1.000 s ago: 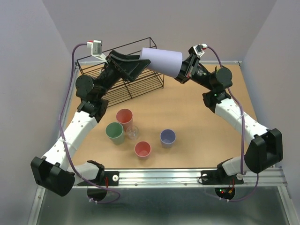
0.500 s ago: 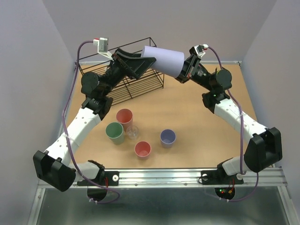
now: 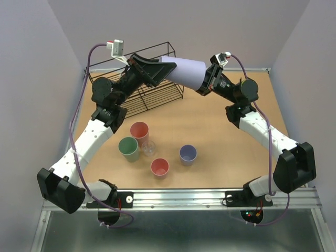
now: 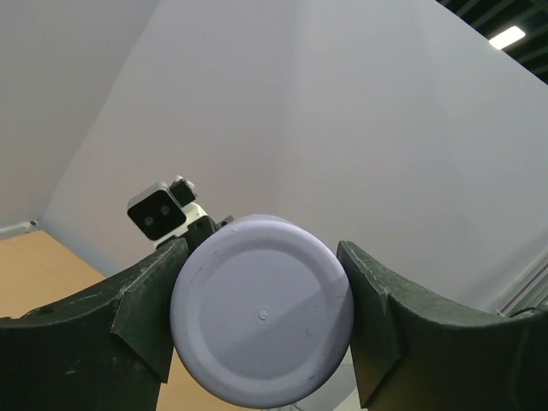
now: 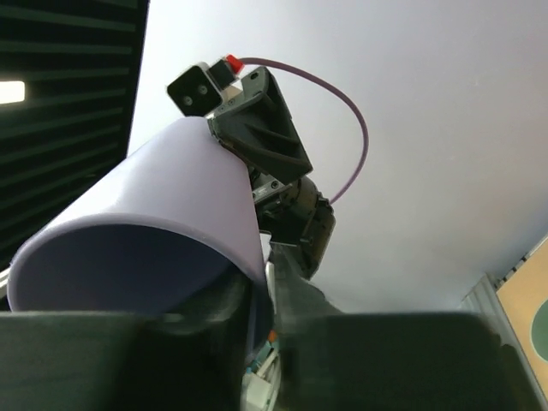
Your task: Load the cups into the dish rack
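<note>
A lavender cup (image 3: 186, 73) is held level in the air over the right end of the black wire dish rack (image 3: 152, 100). My right gripper (image 3: 206, 83) is shut on its rim, one finger inside the mouth (image 5: 257, 317). My left gripper (image 3: 161, 72) is round the cup's base (image 4: 261, 321), a finger (image 4: 150, 312) against each side. On the table stand two salmon cups (image 3: 139, 130) (image 3: 160, 167), a green cup (image 3: 128, 147), a small clear cup (image 3: 148, 148) and a second lavender cup (image 3: 188, 153).
The rack stands at the back left by the wall. The five standing cups cluster in the near middle of the table. A metal rail (image 3: 210, 195) runs along the near edge.
My left gripper has moved right onto the lavender cup's base. The right gripper has kept the cup almost still.
</note>
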You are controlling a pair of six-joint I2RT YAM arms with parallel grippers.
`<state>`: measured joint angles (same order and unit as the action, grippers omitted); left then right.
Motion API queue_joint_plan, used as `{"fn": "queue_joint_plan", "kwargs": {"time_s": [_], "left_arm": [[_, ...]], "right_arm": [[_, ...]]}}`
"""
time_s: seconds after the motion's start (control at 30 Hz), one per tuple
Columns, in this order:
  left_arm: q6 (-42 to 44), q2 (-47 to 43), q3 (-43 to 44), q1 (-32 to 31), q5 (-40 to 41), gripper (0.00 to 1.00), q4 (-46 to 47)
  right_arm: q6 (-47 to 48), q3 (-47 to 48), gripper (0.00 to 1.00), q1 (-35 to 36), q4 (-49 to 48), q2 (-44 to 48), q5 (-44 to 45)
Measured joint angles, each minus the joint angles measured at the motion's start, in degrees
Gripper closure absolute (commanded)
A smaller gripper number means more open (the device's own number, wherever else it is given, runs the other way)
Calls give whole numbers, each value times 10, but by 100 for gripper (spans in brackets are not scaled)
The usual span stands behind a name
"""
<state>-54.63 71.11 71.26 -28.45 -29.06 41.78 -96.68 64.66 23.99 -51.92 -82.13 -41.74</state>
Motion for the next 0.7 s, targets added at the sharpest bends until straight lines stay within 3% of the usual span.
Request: {"fn": "queue_joint_plan", "kwargs": {"time_s": [0.03,0.2,0.47,0.7], "left_arm": [[4,0,5,0,0,100,-11],[44,9,78,22,-10,100,-111],[98,88,228,233,-66,100,-254],[253,263,440,297,-29,100,-478]], "right_arm": [[-4,0,41,0,0,0,0],[1,-13,15,1,5,0,-5],[5,-71,10,-27,18,0,-17],[10,-101,10,-71,68,1,-48]]}}
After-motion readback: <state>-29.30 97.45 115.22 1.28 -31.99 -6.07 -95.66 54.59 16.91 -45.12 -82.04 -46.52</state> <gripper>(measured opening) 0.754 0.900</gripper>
